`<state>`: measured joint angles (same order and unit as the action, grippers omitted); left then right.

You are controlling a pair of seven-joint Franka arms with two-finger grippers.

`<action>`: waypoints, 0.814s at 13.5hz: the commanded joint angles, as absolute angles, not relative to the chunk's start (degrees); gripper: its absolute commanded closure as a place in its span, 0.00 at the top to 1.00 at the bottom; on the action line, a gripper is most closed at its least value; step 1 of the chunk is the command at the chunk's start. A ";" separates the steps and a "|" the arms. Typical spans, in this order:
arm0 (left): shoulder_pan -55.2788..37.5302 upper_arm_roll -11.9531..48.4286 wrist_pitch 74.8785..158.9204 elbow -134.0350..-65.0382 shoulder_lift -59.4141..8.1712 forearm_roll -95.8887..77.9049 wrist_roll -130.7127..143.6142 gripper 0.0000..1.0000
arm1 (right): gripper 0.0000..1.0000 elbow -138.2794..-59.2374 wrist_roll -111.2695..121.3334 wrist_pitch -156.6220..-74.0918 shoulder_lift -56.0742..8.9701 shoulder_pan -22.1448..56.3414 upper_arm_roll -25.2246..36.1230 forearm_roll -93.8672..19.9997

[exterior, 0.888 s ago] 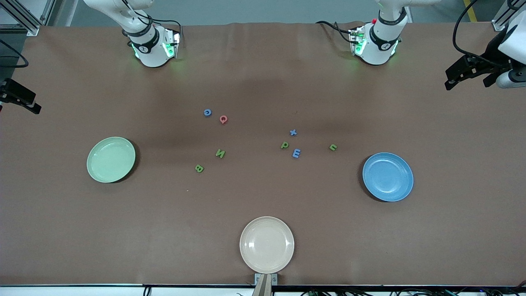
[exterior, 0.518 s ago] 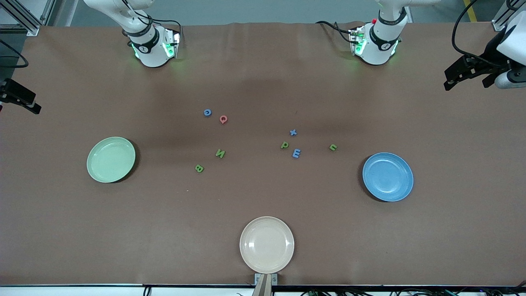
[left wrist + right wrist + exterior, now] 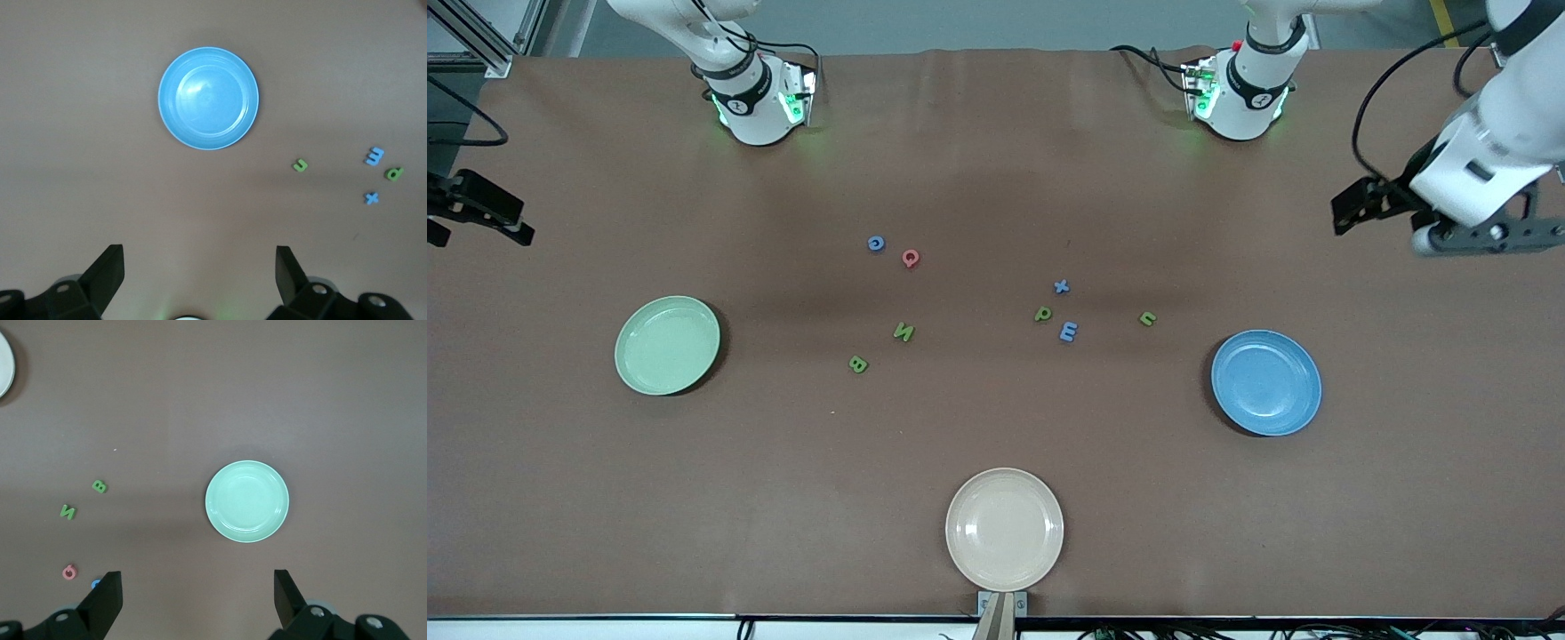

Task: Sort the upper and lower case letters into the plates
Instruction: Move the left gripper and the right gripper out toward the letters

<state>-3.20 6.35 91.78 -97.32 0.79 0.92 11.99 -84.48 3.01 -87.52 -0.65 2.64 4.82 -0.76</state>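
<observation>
- Eight tiny flat letters lie scattered mid-table, between the mint plate and the blue plate; none is in a plate yet.
- They look light and stiff (probably foam or plastic), likely to skid; best pinched across the thin edges, from straight above.
- Left gripper, fingers spread and empty, hangs over bare table, the blue plate near, the letters farther toward the centre.
- Right gripper, likewise spread and empty, hangs near the mint plate.
- A cream plate sits well apart from both.
</observation>
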 commanded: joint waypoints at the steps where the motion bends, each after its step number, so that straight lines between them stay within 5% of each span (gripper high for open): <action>1: -3.60 9.13 97.71 -102.72 0.44 0.70 22.36 1.00 | 1.00 -85.87 2.29 -88.33 0.09 5.44 4.75 -0.70; 8: -4.39 16.78 121.08 -118.28 -7.19 -1.14 50.93 1.00 | 0.93 -86.74 -7.32 -87.63 -6.14 16.15 4.75 0.26; 11: -4.66 18.63 131.89 -123.29 -11.32 -0.44 59.75 1.00 | 0.99 -89.98 -21.86 -91.20 -11.33 23.27 4.75 -0.09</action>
<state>-4.75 18.11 126.97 -120.55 -10.04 -0.22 55.88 -87.85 -15.59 -88.59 -8.95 19.56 4.25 -0.72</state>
